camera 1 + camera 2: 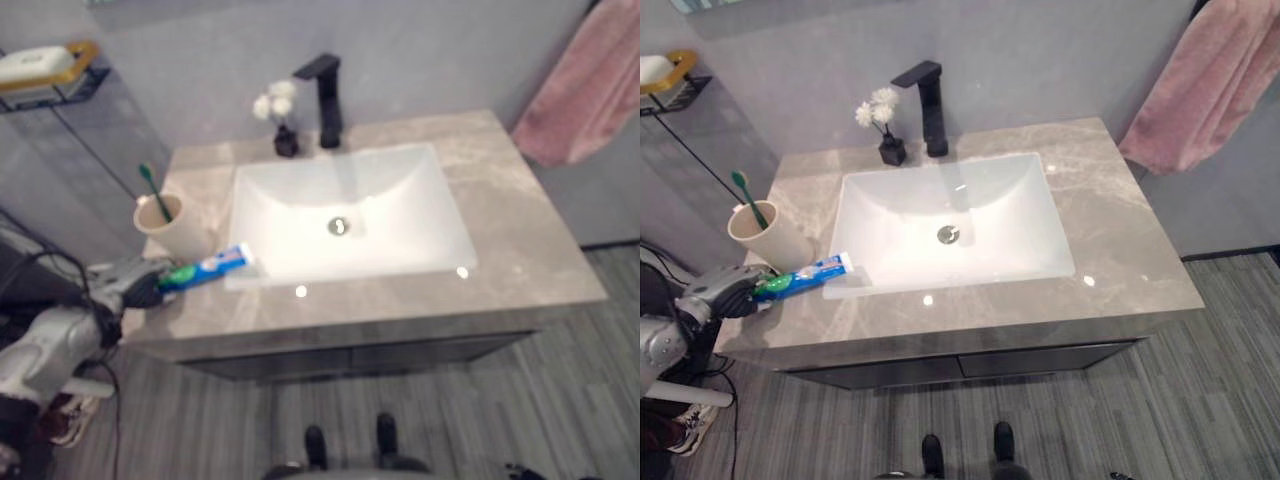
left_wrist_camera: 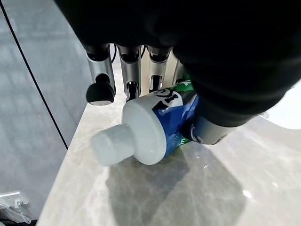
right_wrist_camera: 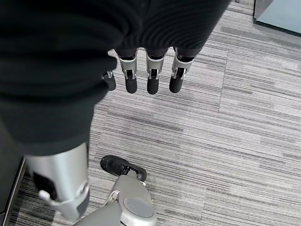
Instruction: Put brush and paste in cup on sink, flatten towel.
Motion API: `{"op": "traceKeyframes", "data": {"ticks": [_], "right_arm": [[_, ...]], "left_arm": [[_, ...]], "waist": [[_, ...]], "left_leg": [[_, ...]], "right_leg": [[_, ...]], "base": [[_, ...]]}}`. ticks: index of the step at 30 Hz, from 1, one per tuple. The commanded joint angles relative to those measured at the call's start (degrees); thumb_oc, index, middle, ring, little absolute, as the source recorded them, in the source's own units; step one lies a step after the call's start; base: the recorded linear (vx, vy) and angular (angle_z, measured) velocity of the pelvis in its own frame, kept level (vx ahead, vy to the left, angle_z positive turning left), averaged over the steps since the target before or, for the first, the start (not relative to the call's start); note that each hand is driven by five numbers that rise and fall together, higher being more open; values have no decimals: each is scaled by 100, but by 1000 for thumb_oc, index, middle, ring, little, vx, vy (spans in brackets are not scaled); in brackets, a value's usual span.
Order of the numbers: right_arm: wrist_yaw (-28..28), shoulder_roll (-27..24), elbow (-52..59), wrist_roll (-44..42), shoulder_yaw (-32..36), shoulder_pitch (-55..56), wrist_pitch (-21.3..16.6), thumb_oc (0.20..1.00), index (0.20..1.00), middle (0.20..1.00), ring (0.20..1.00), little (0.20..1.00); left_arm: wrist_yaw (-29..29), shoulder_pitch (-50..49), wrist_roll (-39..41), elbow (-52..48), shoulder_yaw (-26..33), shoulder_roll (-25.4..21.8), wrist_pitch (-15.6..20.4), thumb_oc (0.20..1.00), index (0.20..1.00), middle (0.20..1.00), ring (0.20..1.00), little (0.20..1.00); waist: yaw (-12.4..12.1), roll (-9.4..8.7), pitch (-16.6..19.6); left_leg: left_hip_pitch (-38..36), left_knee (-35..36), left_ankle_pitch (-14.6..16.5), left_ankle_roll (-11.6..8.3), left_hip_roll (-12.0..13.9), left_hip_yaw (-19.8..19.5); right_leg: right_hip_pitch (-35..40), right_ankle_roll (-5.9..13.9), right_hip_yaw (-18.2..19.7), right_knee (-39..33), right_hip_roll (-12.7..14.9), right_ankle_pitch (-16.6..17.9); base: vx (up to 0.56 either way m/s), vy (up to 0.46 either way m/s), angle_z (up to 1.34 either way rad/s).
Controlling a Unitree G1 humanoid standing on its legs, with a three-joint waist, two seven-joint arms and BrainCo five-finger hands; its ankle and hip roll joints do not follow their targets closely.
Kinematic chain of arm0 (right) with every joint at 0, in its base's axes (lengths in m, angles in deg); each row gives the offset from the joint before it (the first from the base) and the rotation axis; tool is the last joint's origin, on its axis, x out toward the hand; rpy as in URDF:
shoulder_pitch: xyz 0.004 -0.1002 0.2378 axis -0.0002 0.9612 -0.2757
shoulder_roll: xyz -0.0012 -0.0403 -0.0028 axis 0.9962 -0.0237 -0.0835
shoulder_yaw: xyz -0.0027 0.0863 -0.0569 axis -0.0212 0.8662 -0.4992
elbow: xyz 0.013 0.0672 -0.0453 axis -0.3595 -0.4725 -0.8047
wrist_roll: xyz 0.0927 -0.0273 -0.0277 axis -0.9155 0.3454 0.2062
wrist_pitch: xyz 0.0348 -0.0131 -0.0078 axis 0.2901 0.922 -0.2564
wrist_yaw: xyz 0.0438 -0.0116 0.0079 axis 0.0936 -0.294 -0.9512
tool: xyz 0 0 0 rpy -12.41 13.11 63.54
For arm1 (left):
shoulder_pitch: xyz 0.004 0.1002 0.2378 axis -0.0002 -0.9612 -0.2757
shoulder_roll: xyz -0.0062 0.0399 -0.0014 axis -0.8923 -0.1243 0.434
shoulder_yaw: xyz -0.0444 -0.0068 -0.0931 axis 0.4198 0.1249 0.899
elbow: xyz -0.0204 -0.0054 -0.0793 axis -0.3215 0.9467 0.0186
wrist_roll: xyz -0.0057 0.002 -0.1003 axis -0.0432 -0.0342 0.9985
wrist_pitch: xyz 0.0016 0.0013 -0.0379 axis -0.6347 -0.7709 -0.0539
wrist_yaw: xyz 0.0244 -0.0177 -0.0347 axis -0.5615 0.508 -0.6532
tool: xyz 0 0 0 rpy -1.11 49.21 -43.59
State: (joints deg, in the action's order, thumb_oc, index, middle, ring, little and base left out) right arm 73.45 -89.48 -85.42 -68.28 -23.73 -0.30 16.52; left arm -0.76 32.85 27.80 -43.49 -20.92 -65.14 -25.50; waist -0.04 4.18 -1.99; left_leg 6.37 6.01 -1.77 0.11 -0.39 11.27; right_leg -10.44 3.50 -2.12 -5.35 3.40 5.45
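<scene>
Left hand [image 1: 728, 291] was clamped round the toothpaste tube [image 1: 805, 275], which lay on the tabletop [image 1: 1120, 250] at seven o'clock of the basin [image 1: 950, 225], just beside the cup [image 1: 765, 235] holding the green toothbrush [image 1: 748, 197]. Faucet [image 1: 925, 105] and flower vase [image 1: 885, 130] stood at twelve o'clock, pink towel [image 1: 1200, 90] hung at two. The left wrist view showed the tube's white cap [image 2: 120, 141]; the right wrist view had the right hand [image 3: 148, 70], fingers relaxed, over the floor [image 3: 235, 141].

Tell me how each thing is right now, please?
toothpaste: lying on the counter, gripped at its cap end
left hand: shut on the toothpaste
toothbrush: standing in the cup
cup: upright beside the basin
towel: hanging bunched
right hand: open, above the floor
</scene>
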Motion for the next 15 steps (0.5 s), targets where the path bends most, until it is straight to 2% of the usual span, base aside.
{"op": "traceKeyframes", "data": {"ticks": [1,4,7,11,13,15], "right_arm": [[201,-80,-6,-86,-202,-108,-55,1000,1000,1000,1000,1000],[224,-57,38,-137,-154,-79,-63,1000,1000,1000,1000,1000],[302,26,105,-346,81,-29,-74,1000,1000,1000,1000,1000],[162,65,14,-437,39,-118,3,1000,1000,1000,1000,1000],[212,22,567,-1156,322,-269,-120,1000,1000,1000,1000,1000],[219,-13,906,-1192,352,-214,-133,1000,1000,1000,1000,1000]], "left_arm": [[565,-947,-662,796,-1681,569,51,200,200,200,200,200],[506,-986,-588,442,-1503,468,78,200,200,200,200,200],[358,-1217,-378,-916,-632,147,111,200,200,200,200,200],[428,-1430,-289,-1475,-163,-10,99,200,200,200,200,200],[133,-1450,-204,-1872,398,-4,130,200,200,200,200,200],[86,-1522,-223,-1967,575,9,145,200,200,200,200,200]], "waist": [[284,-431,-89],[269,-439,-69],[193,-456,13],[200,-493,32],[199,-531,123],[214,-543,117]], "left_leg": [[-96,-101,610,62,135,-18],[-135,-101,620,51,147,-32],[-256,-101,652,27,177,-80],[-319,-101,668,11,196,-102],[-385,-101,672,-8,210,-98],[-413,-101,678,-9,217,-90]], "right_leg": [[94,314,-10,35,134,-495],[143,304,-24,35,123,-521],[297,280,-81,35,112,-591],[378,263,-111,35,108,-629],[441,237,-98,35,93,-654],[469,228,-90,35,88,-658]], "base": [[-11,-33,-2],[1,-11,0],[-5,-45,-3],[-11,-38,4],[-33,-51,6],[-25,-35,-3]]}}
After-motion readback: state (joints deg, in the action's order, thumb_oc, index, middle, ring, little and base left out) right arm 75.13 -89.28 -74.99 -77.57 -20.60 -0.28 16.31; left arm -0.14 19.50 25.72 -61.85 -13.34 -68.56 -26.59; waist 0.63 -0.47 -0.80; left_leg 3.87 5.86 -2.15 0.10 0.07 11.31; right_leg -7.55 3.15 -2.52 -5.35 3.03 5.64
